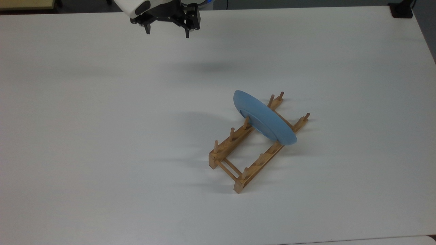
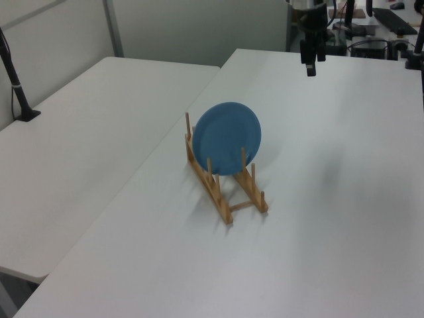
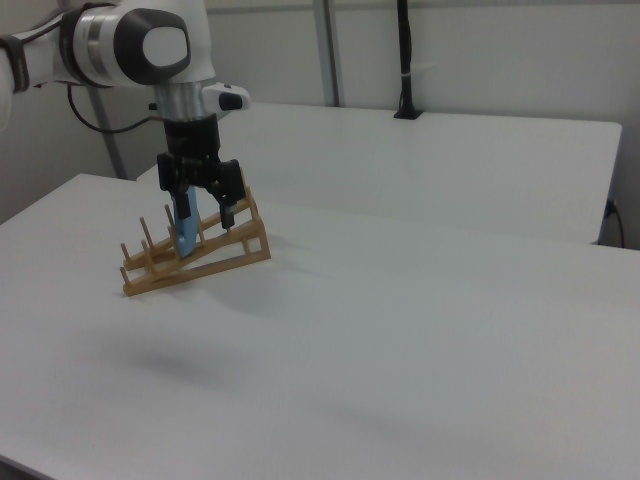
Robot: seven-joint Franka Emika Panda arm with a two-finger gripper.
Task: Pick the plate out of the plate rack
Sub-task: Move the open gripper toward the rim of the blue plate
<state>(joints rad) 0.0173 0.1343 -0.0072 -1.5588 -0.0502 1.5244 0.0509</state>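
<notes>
One black two-finger gripper (image 1: pixel 167 31), fingers spread and empty, high at the top view's upper left, well apart from round light-blue plate (image 1: pixel 264 117). Standing on edge, leaning between pegs of light-brown wooden rack (image 1: pixel 252 149) on white table (image 1: pixel 102 136). Best approached from above, fingers straddling the rim's top. Disc edge running upper left to lower right, across the rails.

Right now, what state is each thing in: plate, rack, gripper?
plate: standing on edge in the rack, leaning between pegs, not gripped.
plate rack: flat on the white table, holding the one plate; other slots unfilled.
gripper: open, holding nothing, up in the air away from the plate, near the table's far edge in the top view.
</notes>
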